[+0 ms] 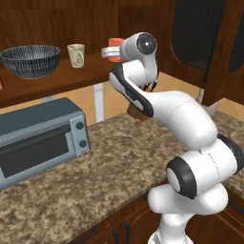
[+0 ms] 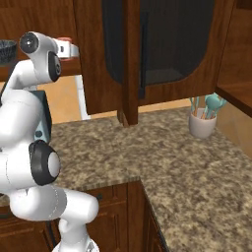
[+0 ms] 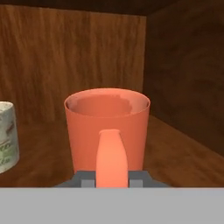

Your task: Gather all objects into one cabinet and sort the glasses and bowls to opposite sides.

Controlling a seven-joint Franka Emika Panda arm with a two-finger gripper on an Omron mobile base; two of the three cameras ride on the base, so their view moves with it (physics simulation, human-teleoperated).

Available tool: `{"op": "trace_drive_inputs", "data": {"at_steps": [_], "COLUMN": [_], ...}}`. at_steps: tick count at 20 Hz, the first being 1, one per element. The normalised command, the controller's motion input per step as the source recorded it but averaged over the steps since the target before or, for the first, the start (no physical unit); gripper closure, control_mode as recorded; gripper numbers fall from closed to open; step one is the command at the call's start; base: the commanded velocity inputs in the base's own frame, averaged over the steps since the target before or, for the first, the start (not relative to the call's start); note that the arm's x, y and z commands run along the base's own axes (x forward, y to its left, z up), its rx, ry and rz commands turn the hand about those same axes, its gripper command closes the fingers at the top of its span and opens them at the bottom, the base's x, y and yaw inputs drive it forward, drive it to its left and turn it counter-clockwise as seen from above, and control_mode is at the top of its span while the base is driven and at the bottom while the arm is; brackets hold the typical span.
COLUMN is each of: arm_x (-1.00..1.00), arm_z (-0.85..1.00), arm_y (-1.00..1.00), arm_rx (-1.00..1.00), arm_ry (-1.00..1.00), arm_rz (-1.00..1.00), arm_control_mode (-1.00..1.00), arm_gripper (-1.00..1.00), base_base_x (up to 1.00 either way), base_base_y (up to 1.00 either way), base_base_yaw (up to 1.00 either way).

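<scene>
My gripper is shut on the handle of a salmon-orange cup, held upright inside the cabinet over its plank shelf, near the right inner wall. Whether the cup touches the shelf I cannot tell. From the right base view the gripper shows with the cup's rim just above it. A beige patterned cup stands on the shelf to the left of the held cup and appears at the left edge of the hand view. Further left sits the dark ribbed bowl, also seen at the right base view's edge.
A grey toaster oven stands on the granite counter below the shelf. An open dark-panelled cabinet door hangs to the right of the arm. A white holder of teal utensils sits on the counter at the far right.
</scene>
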Motion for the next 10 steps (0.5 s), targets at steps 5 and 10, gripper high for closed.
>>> {"op": "trace_drive_inputs", "data": {"at_steps": [5,10], "arm_x": [-0.07,-0.46], "arm_z": [0.01,0.26], "arm_y": [0.0,0.02], "arm_rx": [0.0,0.0], "arm_ry": [0.0,0.0], "arm_rz": [0.0,0.0], "arm_control_mode": [-1.0,-1.0], "arm_gripper": [-1.0,-1.0], "base_base_x": [0.0,0.0], "base_base_y": [0.0,0.0], "base_base_yaw": [0.0,0.0]}}
